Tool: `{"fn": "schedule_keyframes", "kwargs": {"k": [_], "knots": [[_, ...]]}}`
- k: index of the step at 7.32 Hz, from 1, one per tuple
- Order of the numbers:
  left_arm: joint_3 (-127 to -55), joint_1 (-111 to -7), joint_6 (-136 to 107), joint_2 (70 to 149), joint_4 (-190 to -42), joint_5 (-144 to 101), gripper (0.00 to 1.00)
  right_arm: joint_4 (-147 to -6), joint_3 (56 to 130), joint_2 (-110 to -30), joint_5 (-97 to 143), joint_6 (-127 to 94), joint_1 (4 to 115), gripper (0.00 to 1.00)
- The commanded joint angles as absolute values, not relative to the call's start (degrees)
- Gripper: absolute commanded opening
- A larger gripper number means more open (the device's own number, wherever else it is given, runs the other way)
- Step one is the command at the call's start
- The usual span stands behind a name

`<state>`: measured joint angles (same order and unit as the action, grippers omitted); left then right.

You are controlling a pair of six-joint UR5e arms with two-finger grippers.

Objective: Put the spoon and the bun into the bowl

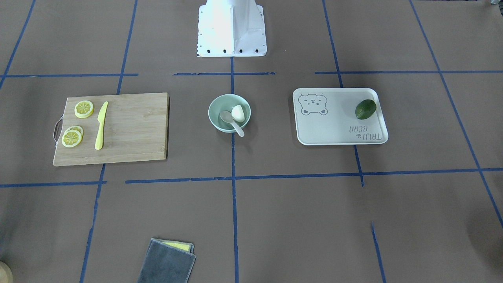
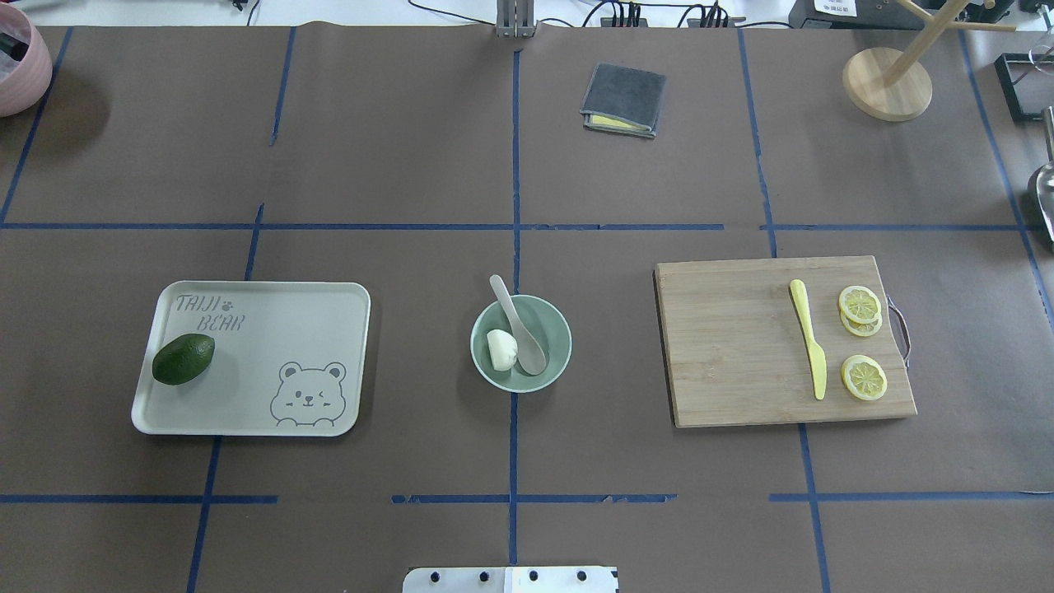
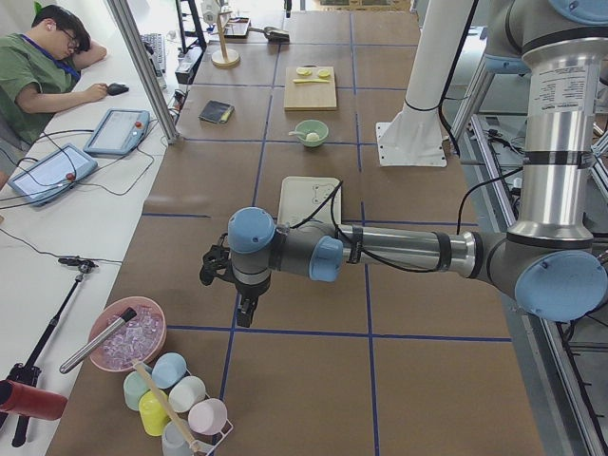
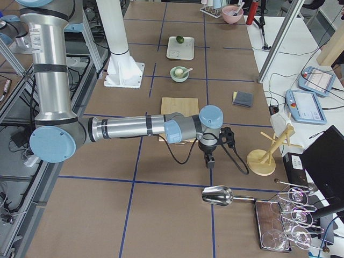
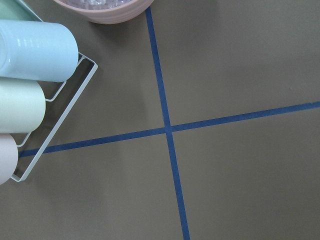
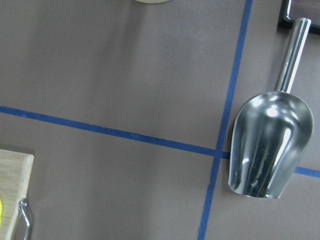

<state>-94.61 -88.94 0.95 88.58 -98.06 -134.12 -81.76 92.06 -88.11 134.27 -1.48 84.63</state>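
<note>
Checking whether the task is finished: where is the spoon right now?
In the overhead view the spoon sits mid-table in the bowl, scoop beside the bun, handle sticking out over the rim away from the robot.

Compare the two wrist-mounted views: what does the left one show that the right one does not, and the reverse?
Only the left wrist-mounted view shows pastel cups lying in a white wire rack and the rim of a pink bowl. Only the right wrist-mounted view shows a metal scoop and a corner of the wooden cutting board with its metal handle. Both show the brown table with crossing blue tape lines.
</note>
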Motion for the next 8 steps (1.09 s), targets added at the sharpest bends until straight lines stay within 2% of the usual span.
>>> {"fn": "schedule_keyframes", "kwargs": {"k": [1,8], "knots": [[-94.57,-89.03,0.97,87.81,-98.35,-134.12,1.00,-81.83,90.62,-90.86,134.56,4.37,87.27,1.00],[-94.48,-89.21,0.88,85.78,-98.09,-134.21,1.00,-83.85,90.18,-91.14,136.65,4.32,88.51,1.00]]}}
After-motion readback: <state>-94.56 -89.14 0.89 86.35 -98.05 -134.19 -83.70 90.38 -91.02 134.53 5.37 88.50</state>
